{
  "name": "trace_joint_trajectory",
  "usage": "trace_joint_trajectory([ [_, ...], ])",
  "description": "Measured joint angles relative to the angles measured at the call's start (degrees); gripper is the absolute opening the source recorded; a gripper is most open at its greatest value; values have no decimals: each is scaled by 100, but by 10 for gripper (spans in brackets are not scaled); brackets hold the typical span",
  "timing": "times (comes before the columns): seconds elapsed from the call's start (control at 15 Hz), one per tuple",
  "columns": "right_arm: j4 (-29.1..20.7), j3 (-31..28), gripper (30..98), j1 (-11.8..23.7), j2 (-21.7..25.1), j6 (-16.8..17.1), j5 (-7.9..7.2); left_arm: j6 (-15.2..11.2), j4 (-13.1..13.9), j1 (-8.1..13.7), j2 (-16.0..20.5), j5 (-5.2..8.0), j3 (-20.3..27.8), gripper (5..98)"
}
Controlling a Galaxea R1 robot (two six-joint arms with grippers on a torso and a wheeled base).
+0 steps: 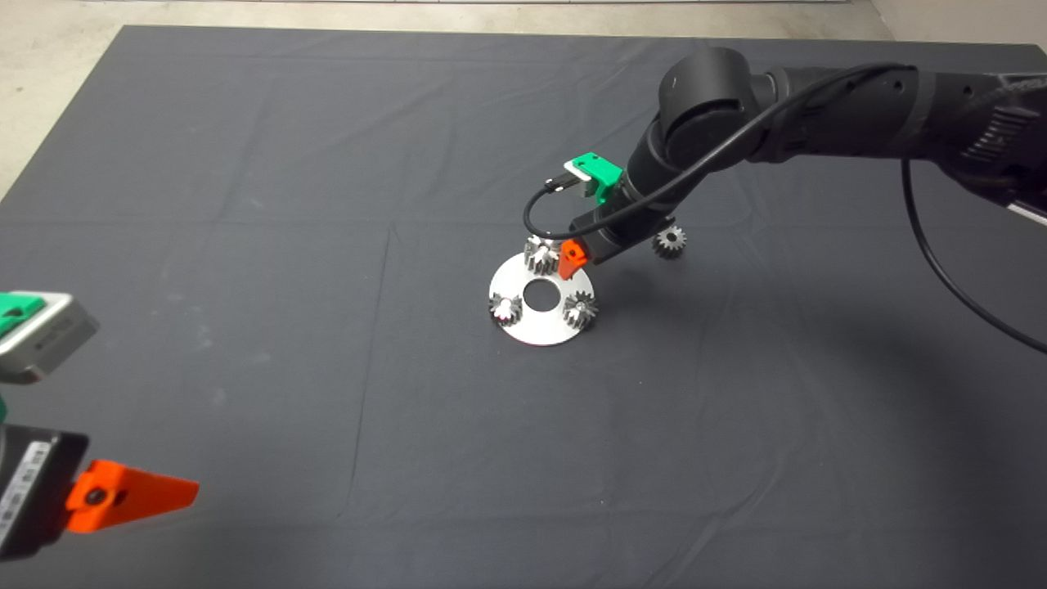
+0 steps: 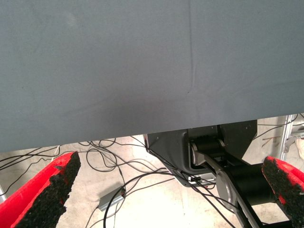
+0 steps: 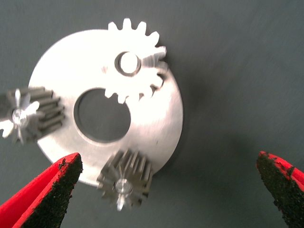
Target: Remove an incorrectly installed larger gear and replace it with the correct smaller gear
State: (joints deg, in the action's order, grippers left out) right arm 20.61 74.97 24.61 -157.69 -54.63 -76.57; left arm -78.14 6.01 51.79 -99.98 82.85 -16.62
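A round silver plate (image 1: 536, 327) with a centre hole lies mid-mat and carries three gears on pegs. The larger gear (image 1: 540, 254) sits at its far edge; in the right wrist view it (image 3: 137, 80) is bright and wide, on its peg. The smaller gear (image 1: 670, 241), dark, lies on the mat to the right of the plate, beside the right wrist. My right gripper (image 1: 570, 260) hovers just above the plate's far right, next to the larger gear, open and empty (image 3: 166, 190). My left gripper (image 1: 139, 493) is parked at the lower left, open.
Two small bright gears (image 1: 505, 308) (image 1: 579, 309) stand on the plate's near side, and both show in the right wrist view (image 3: 31, 116) (image 3: 126, 180). The left wrist view shows the mat's edge (image 2: 142, 128), with floor cables and the robot's base beyond.
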Motion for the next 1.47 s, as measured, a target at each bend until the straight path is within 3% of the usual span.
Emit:
trace_joint_trajectory([
  [0.2,367,-2,969,-22,-77,11,33,0,0,0,2,0,0,983],
  [0.6,1178,-2,969,-477,-486,16,163,0,0,-3,4,1,0,982],
  [1.07,1699,0,969,-488,-414,11,132,-2,0,-5,33,4,0,983],
  [1.47,1754,134,969,-557,-456,-48,140,-2,1,-20,32,4,0,982],
])
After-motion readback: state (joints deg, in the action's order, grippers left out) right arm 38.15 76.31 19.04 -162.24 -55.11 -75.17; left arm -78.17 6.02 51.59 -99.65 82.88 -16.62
